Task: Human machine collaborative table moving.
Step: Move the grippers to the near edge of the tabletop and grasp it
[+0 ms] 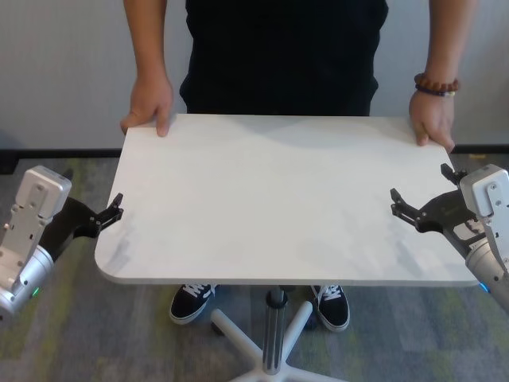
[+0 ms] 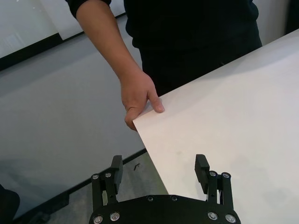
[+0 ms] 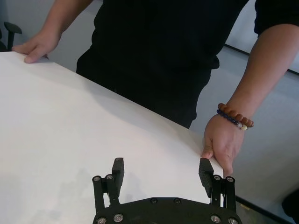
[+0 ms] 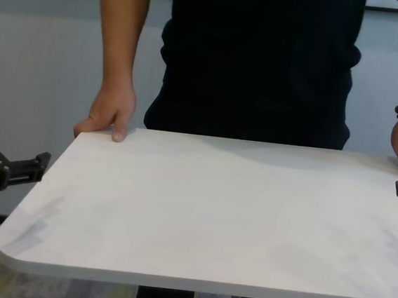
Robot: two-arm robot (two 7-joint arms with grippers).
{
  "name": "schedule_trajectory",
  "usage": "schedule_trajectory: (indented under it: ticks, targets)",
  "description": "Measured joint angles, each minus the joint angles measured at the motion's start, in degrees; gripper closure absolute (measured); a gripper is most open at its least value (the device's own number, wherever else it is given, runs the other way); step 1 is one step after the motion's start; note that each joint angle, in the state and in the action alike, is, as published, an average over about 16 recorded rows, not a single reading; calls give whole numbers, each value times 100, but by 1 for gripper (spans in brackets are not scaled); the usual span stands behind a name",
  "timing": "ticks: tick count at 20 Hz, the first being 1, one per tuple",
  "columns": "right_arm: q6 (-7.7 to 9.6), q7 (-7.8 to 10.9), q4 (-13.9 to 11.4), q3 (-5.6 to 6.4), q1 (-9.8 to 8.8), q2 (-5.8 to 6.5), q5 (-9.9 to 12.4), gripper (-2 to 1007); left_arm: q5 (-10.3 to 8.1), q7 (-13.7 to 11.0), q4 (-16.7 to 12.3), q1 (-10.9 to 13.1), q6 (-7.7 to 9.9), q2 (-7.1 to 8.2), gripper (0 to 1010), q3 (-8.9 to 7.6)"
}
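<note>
Head view alone shows table (image 1: 278, 199) post (image 1: 274, 334)

No text, label, brand, number or sign can be read anywhere in these views. The white table (image 1: 278, 199) is blank, the human's black top (image 1: 282, 48) carries no print that shows, and the silver-grey arm housings (image 1: 32, 215) bear no legible marking. The black-and-white shoes (image 1: 191, 301) under the table show only plain white laces and soles.
</note>
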Motion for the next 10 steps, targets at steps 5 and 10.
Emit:
schedule_trajectory:
  ticks: [5, 10]
  targets:
    - [0, 0, 0, 0, 0, 0, 0, 0, 0, 0, 0, 0, 0, 0, 10, 0]
    - [0, 0, 0, 0, 0, 0, 0, 0, 0, 0, 0, 0, 0, 0, 10, 0]
